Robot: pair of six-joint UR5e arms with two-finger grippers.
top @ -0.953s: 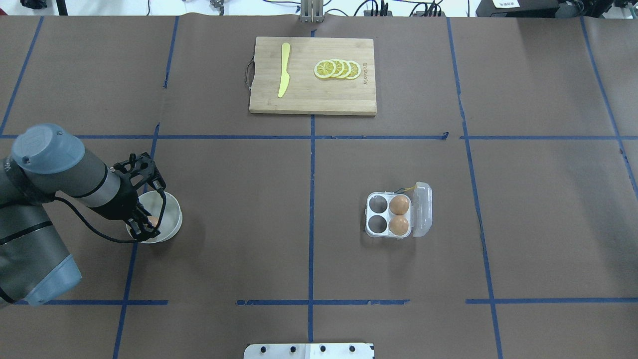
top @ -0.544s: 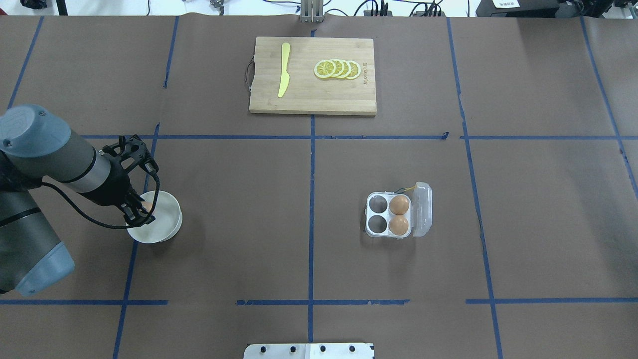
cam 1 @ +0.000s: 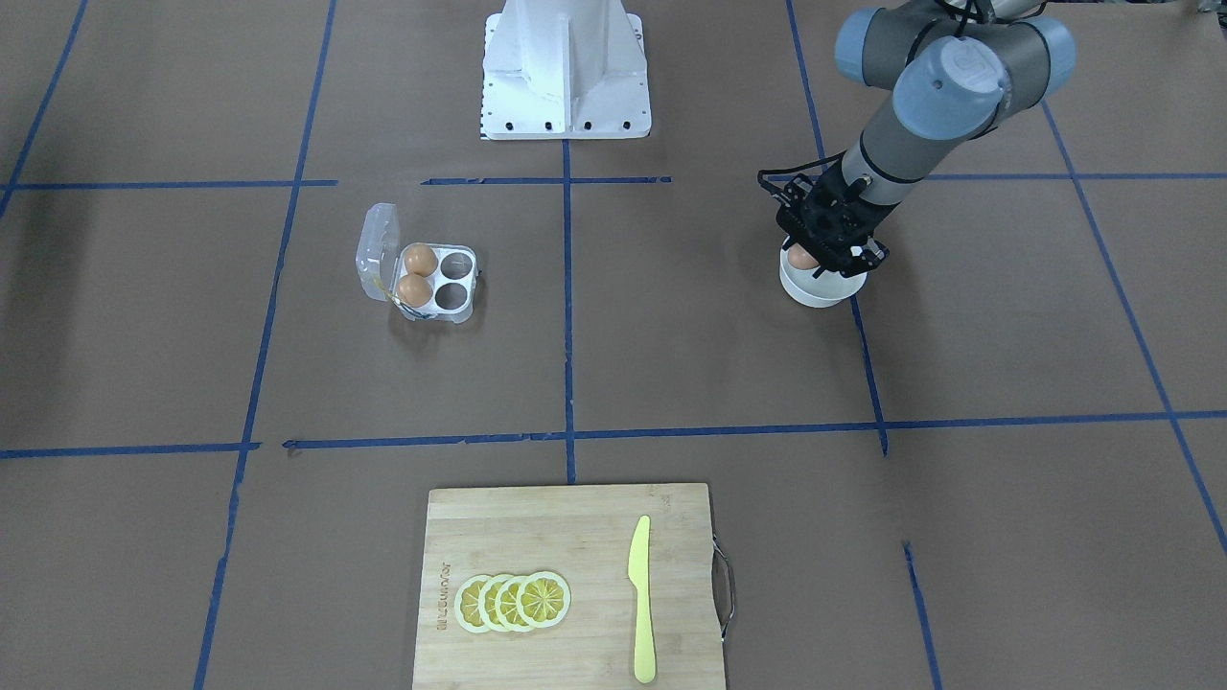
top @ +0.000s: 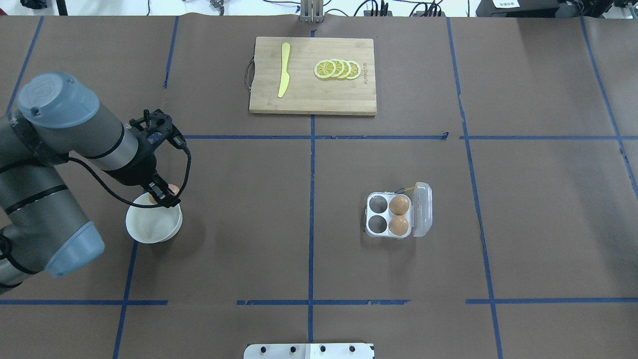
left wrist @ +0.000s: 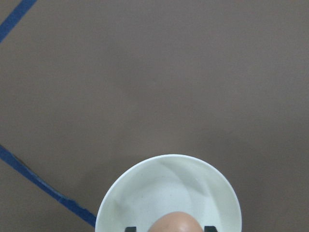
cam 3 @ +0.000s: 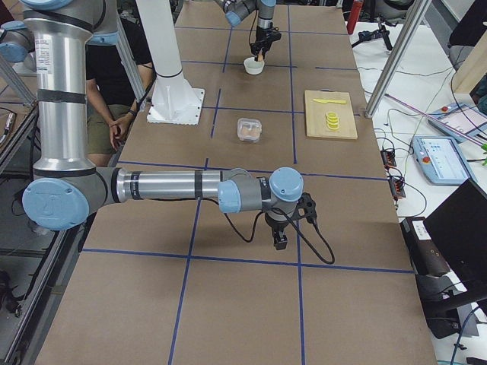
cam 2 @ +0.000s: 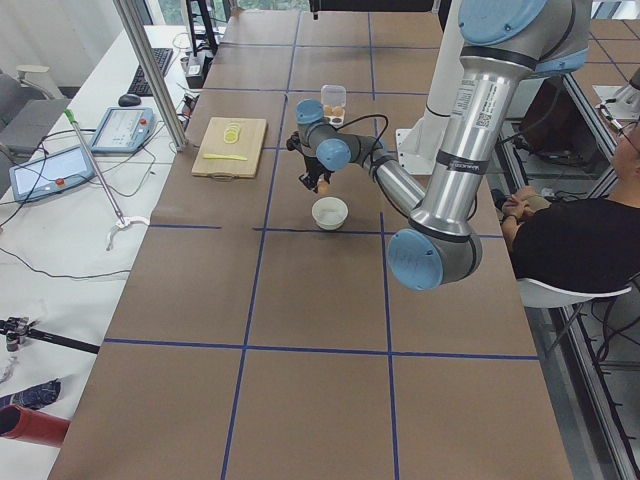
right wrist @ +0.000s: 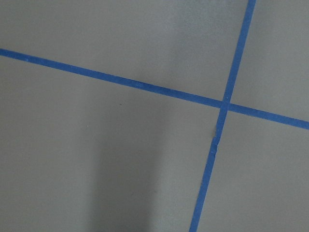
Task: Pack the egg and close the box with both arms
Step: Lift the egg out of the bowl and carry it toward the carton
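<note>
The egg [top: 172, 189], its long axis too hidden to judge, hangs over the white bowl [top: 149, 227], clamped in the downward-pointing left claw [top: 168, 195] of the bent left arm [top: 75, 134], well apart from the open box [top: 423, 209] on the counter [top: 249, 224]; I cannot tell whether the right claw [cam 3: 279, 242] is apart or together.

We are reading nothing: the mark [top: 365, 76] on the rectangular bamboo cutting board [top: 309, 99] and the label [cam 2: 481, 103] on the grey tubular left arm [cam 2: 462, 160] are showing too small.
</note>
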